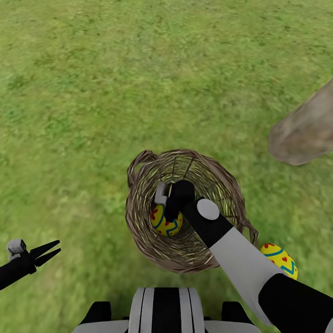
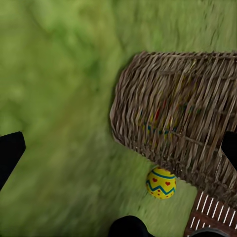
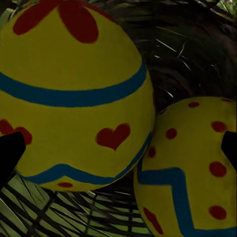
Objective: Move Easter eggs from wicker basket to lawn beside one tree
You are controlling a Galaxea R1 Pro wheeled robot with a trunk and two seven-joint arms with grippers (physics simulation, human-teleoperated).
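Right pincer (image 1: 172,203): it reaches down inside the wicker basket (image 1: 138,217), directly above the eggs. In the right wrist view the two dark fingertips (image 3: 10,155) stand at the far edges of the picture, so the fingers are wide apart and nothing is clamped between them.

Flower-and-heart egg (image 3: 74,94): it lies straight in front of the right pincer, very near, on the woven bottom of the basket. It has a red flower on top, blue bands and red hearts.

Dotted egg (image 3: 190,168): just beside the first one and touching it, more toward one fingertip of the right pincer. It has red dots and a blue zigzag (the head view shows one yellow egg partly under the pincer, the rest is hidden).

Third egg (image 1: 280,260): on the lawn (image 1: 92,92), outside the basket, close to its wall. It is behind the right pincer, beside the forearm. In the left wrist view it (image 2: 161,182) lies just beside the basket wall (image 2: 173,113).

Left pincer (image 1: 50,250): it hovers over the grass, well apart from the basket, which is ahead of it and to the side. Its fingers are parted and empty.

Tree trunk (image 1: 307,127): pale grey-brown, beyond the basket and to the right of the right pincer, apart from the basket.
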